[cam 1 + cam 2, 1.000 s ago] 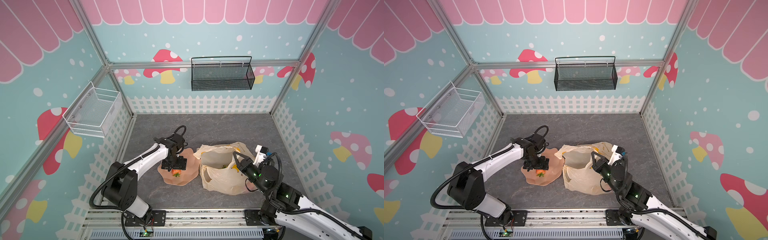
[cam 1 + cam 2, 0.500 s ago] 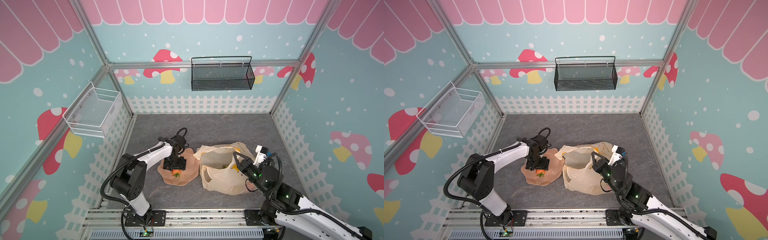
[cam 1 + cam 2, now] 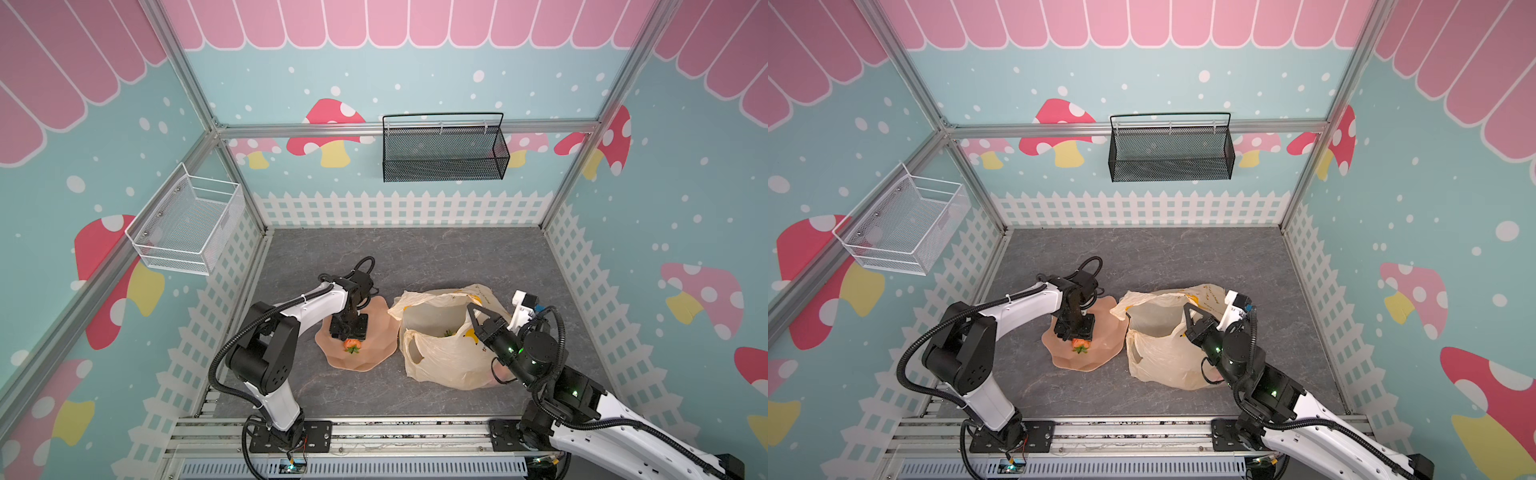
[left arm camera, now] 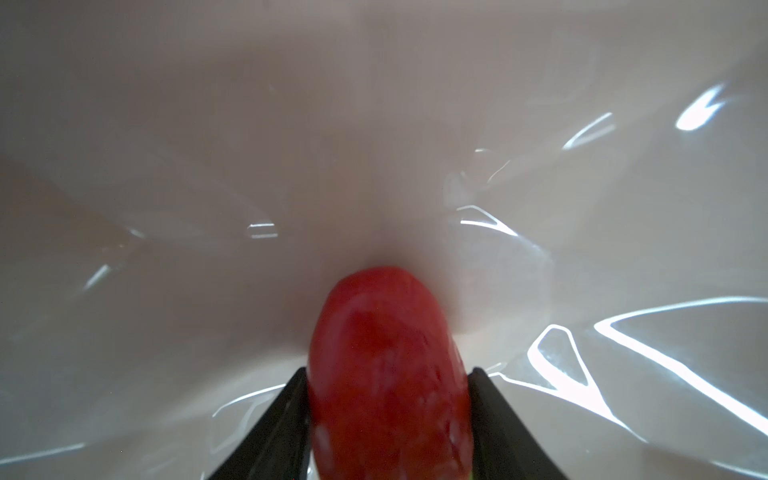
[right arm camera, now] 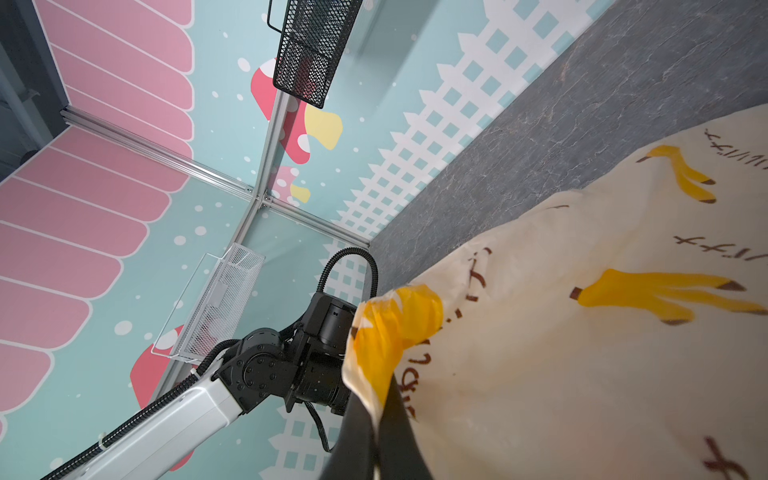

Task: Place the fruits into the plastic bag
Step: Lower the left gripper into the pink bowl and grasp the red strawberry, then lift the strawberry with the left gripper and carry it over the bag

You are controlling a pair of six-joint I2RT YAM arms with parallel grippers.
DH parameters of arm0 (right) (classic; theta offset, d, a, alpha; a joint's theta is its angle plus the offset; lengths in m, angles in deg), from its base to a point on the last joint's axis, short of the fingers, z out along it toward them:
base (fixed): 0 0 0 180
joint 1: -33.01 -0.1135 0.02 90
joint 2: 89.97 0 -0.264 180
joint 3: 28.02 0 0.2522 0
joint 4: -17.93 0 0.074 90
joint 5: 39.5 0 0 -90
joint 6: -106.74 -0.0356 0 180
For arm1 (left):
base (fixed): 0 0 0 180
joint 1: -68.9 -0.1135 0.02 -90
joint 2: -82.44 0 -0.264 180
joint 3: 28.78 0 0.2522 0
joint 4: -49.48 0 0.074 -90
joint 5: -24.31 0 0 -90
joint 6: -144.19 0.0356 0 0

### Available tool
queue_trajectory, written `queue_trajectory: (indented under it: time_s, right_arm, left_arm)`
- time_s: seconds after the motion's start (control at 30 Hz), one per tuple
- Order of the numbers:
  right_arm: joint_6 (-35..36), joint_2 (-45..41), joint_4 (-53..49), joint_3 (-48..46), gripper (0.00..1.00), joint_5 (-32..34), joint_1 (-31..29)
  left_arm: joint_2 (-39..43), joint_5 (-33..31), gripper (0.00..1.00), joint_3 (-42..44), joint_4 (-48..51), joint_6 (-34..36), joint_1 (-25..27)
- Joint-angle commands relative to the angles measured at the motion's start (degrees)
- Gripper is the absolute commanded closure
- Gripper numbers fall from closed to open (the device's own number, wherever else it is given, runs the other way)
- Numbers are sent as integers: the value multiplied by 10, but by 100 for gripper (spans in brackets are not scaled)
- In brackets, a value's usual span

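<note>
A red strawberry [image 3: 352, 344] [image 3: 1079, 344] with green leaves lies on the peach wavy-edged plate [image 3: 376, 353] [image 3: 1102, 359]. My left gripper [image 3: 350, 336] [image 3: 1077, 336] points straight down over it. In the left wrist view both fingers press the sides of the strawberry [image 4: 386, 374], so the left gripper [image 4: 388, 370] is closing on it. The cream plastic bag [image 3: 440, 361] [image 3: 1163, 361] [image 5: 582, 332] printed with bananas lies right of the plate, its mouth open. My right gripper [image 3: 473, 312] [image 3: 1188, 309] [image 5: 384, 399] is shut on the bag's rim. A fruit with green leaves [image 3: 448, 332] shows inside the bag.
A black mesh basket [image 3: 444, 153] hangs on the back wall and a white wire basket [image 3: 187, 226] on the left wall. White picket-fence walls close in the grey floor [image 3: 415, 257]. The left arm [image 5: 291, 365] stands over the plate.
The left gripper's jaws have closed in onto the strawberry on the plate, and the left arm's elbow has swung inward. The right gripper and the bag have not moved.
</note>
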State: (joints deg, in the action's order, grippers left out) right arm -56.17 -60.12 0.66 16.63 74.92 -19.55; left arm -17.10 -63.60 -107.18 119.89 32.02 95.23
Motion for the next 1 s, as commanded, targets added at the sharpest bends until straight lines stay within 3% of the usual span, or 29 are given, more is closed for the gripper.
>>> queue_trajectory:
  time_s: [0.0, 0.47, 0.67, 0.9, 0.97]
  right_arm:
    - [-4, -6, -7, -6, 100, 10, -2]
    - [-10, -2, -7, -5, 100, 11, -1]
    - [-8, 0, -7, -3, 100, 10, -2]
    - [-6, 3, -7, -1, 100, 9, -1]
    - [-7, 3, -7, -1, 100, 9, -2]
  left_arm:
    - [13, -2, 53, -9, -10, 3, -3]
    - [138, -23, 64, -107, 22, 37, -4]
    - [185, -8, 64, -142, 18, 69, -3]
    - [245, 64, 70, -127, -18, 162, 10]
    - [255, 49, 71, -126, -26, 192, 28]
